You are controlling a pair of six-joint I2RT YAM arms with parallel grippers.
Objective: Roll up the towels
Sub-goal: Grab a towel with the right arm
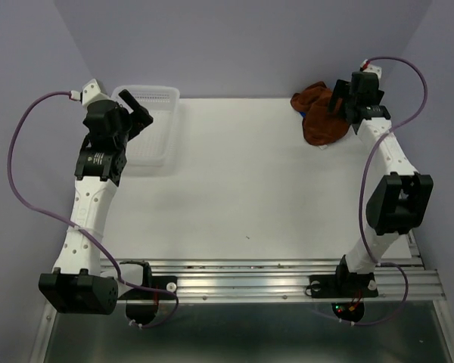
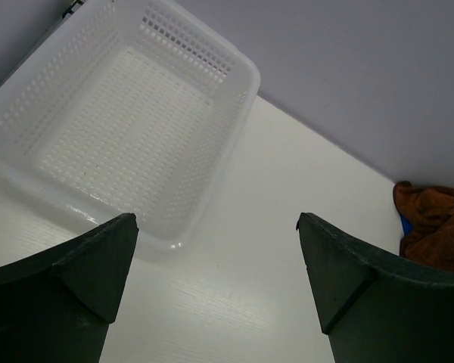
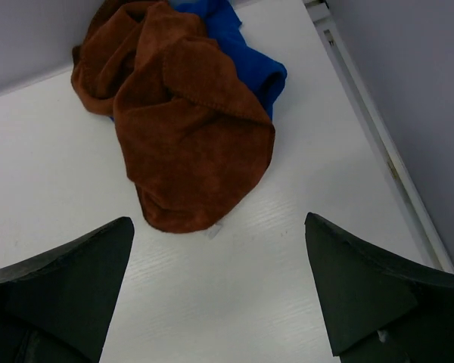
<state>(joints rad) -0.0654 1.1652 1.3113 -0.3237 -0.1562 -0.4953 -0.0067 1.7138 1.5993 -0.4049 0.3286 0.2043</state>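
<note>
From above, my right hand hangs over the far right corner of the worktop, just above the rust-brown towel, which lies there in a crumpled heap. I judge I am placed here to make the first pick. My left hand hovers at the far left above the white mesh basket, well apart from the cloth and out of the way. Through the left wrist camera its fingers are spread wide with nothing between them, the basket just beyond. Through the right wrist camera my fingers are likewise spread and empty, the brown towel just ahead. Bunched as it is, it has no true long axis; its bulk runs from far left toward me, the hem with the small white tag pointing at my hand. The blue towel lies under it, poking out far right, its length hidden.
</note>
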